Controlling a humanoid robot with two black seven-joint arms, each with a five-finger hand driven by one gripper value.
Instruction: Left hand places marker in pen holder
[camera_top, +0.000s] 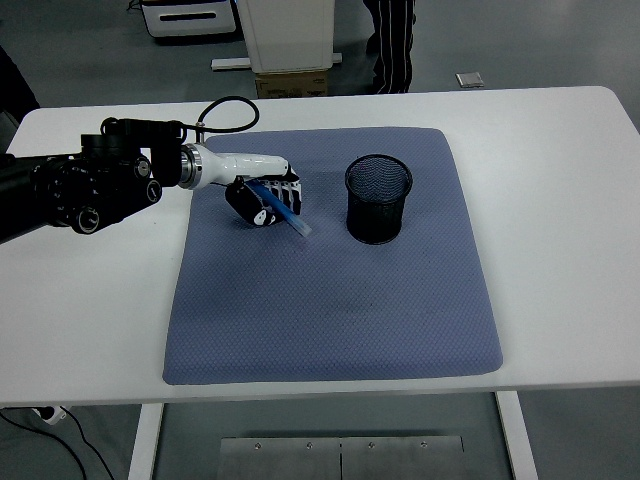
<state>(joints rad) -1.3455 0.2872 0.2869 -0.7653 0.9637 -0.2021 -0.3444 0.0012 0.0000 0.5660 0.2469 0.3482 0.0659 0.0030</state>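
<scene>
A white table (560, 130) with rounded corners fills most of the frame, and a blue-grey mat (330, 300) with a fine dimpled weave and soft rounded corners lies across its middle. The left arm (80, 185), black and blocky with round joint housings, comes in from the left edge of the frame in the upper left; a black cable (225, 105) loops up over its wrist. A smooth, glossy white forearm shell leads to the left hand (265, 200), which sits over the mat's upper left part. Its black and white fingers (285, 192) are curled tight around a blue marker (285, 213), a slim straight stick that slants down and to the right out of the fist, with its paler tip (303, 231) pointing toward the centre of the frame. Whether that tip touches the mat cannot be told.

The pen holder (378, 198), a black wire-mesh cylinder with an open round top, stands upright on the mat right of the hand, near it but apart from the marker. At the top centre of the frame, beyond the table, a person's legs (392, 45) in dark trousers stand on the grey floor, beside a cardboard box (290, 85).
</scene>
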